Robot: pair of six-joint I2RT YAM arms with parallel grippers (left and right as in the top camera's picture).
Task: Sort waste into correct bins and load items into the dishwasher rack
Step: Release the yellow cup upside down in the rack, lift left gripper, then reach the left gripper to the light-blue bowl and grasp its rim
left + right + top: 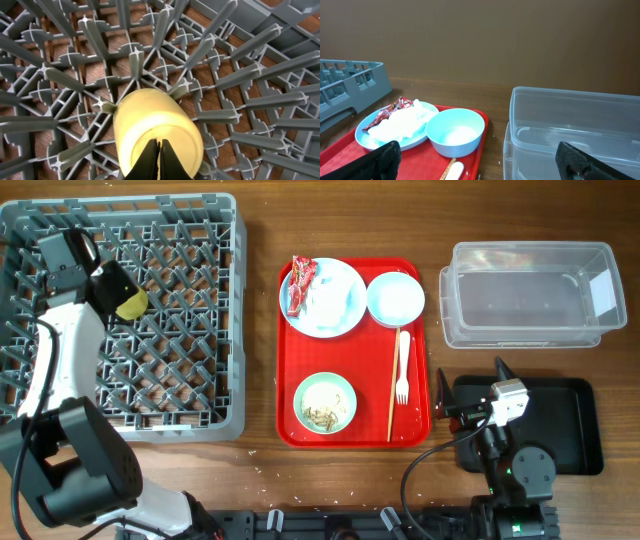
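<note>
**Yellow cup held over the rack: hazards and materials**

**Item in hand.** Yellow cup [157, 125]: smooth, glossy, rounded plastic, tipped on its side. It sits well left of the red tray [372, 375], low over the pegs of the dishwasher rack [236, 330]. Whether it touches a peg cannot be told.

**Tools.**
- Left gripper [160, 157]: fingers pinched together on the cup's near edge.
- Right gripper [470, 387]: fingers spread wide and holding nothing, just right of the red tray and over the black tray [575, 430].

**Hazards, as judged.**
- The pinch is thin and the wall is slick and curved, so the cup could pivot or slip out.
- The pegs are tapered and closely set, so a cup let go at a tilt may wedge between them or roll over.
- A finger could catch on a peg as it lifts away.

**Stock on the red tray.**
- Far left: a round pale blue plate [347, 320], smooth, carrying a crinkled red wrapper [300, 285] and soft crumpled tissue [330, 300].
- Far right: a light blue bowl [396, 298], matte and empty.
- Near left: a green bowl [347, 386] holding crumbly beige scraps [322, 415].
- Right side: a white plastic fork [402, 370] and a thin wooden chopstick [392, 405], lying side by side.

**Bins.** Clear tub [455, 290]: rigid with rounded corners, right of the red tray.

**Rack.** Grey moulded lattice, stiff and matte.
</note>
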